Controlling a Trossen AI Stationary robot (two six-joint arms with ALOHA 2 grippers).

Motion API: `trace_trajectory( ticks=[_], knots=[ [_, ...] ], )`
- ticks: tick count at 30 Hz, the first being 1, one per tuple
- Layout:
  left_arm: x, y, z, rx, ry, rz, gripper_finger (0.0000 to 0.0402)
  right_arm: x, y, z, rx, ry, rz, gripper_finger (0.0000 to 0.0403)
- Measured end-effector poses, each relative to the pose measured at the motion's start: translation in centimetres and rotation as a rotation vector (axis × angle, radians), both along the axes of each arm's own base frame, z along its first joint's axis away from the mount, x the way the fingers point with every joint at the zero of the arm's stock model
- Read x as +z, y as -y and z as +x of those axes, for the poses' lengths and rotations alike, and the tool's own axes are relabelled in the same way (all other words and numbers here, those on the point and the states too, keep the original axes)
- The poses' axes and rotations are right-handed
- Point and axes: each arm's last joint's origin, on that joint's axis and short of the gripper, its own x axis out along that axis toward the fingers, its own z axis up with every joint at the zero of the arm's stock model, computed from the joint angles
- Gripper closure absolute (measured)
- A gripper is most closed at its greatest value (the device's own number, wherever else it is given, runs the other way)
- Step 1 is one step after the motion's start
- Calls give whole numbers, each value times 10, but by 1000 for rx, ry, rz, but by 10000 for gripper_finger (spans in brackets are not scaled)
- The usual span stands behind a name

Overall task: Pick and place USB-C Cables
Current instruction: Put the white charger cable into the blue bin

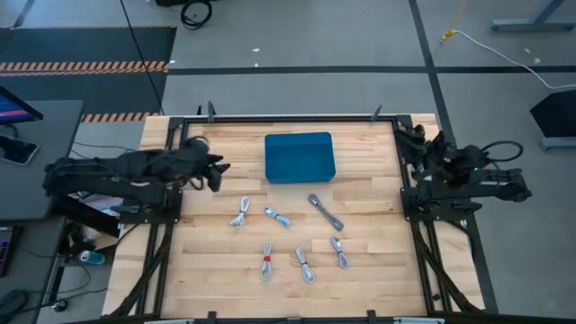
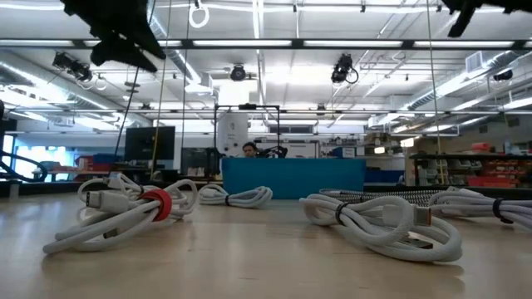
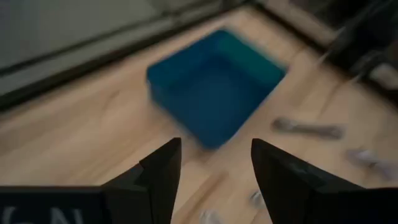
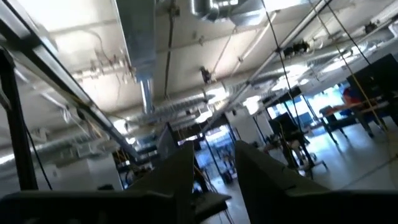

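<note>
Six USB-C Cables [image 1: 267,262] outside blue bin [image 1: 299,157].

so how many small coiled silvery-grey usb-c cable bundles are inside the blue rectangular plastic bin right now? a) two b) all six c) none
c: the high view shows the blue rectangular plastic bin holding nothing, with all six small coiled silvery-grey USB-C cable bundles lying on the wooden table nearer the front.

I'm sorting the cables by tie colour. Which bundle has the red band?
The USB-C cable bundle in the front row, farthest toward the left arm's side, carries the red band; in the low view it is the near-left coil. No red shows on the other five.
</note>
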Motion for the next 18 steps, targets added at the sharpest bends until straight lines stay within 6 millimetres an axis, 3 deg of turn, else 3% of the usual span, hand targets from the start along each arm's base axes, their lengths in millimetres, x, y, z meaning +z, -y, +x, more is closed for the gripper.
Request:
trace_trajectory(
  ticks=[5, 11, 18],
  knots=[
    [-15, 1, 29, 27, -131, -81, 208, 34, 0, -6, -5, -116, -21, 276],
    [-41, 3, 54, 48, -228, -235, 199, 71, -2, -11, 16, -126, -126, 276],
    [-71, 8, 71, 45, -366, -428, 195, 92, -4, -15, 49, -147, -210, 276]
  ],
)
